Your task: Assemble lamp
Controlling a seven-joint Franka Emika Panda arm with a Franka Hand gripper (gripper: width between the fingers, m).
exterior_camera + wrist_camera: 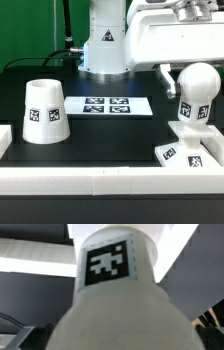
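Obstacles are few on the black counter. In the exterior view the white cup-like conical plastic shade stands wide end down toward that view's left, with black-and-white square tags on its wall. It is well apart from everything else. The marker board lies flat mid-counter, between the shade and the other lamp parts.

Toward the exterior view's right, the white low sloped square base sits near the front of the counter. The white round-topped bulb stands upright on it, with a tag on its side.

The gripper hangs from the bulky white arm beside the bulb's rounded top. One light grey finger shows just beside the bulb. The other is hidden in the exterior view, but the jaws stand well apart, closed on the bulb. In the wrist view the bulb fills the middle of the picture, and the fingertips show on either side in the lower corners.

A raised white rail runs along the counter's front edge just before the base, and a short white block sits at the exterior view's left edge. Bare counter lies open between the shade and the base. The arm's white pedestal and a black cable stand at the back, behind the marker board.
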